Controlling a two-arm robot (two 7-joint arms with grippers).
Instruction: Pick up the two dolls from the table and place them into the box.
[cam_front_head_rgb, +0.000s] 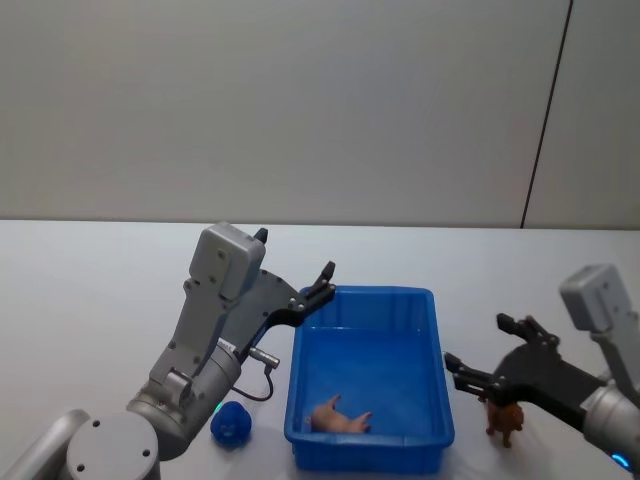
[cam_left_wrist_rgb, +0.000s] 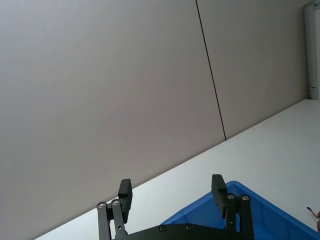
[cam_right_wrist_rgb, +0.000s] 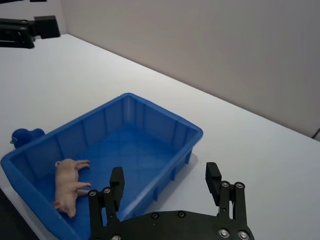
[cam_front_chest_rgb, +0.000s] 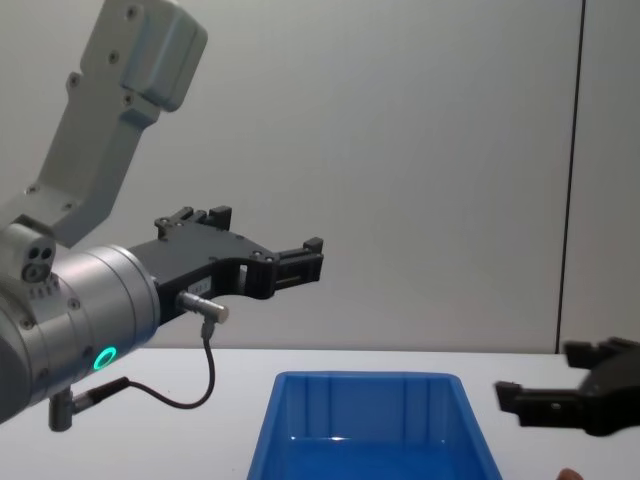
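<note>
Our left gripper (cam_front_head_rgb: 318, 283) and right gripper (cam_front_head_rgb: 478, 342) gape empty; the brown doll (cam_front_head_rgb: 505, 420), seemingly half under the right, could topple if nudged.

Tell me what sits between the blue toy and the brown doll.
The box, with the pink doll lying in it, as the head view shows; blue toy on its left, brown doll on its right.

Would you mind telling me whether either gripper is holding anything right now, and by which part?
Nothing is held: the left gripper and the right gripper are both open and empty.
</note>
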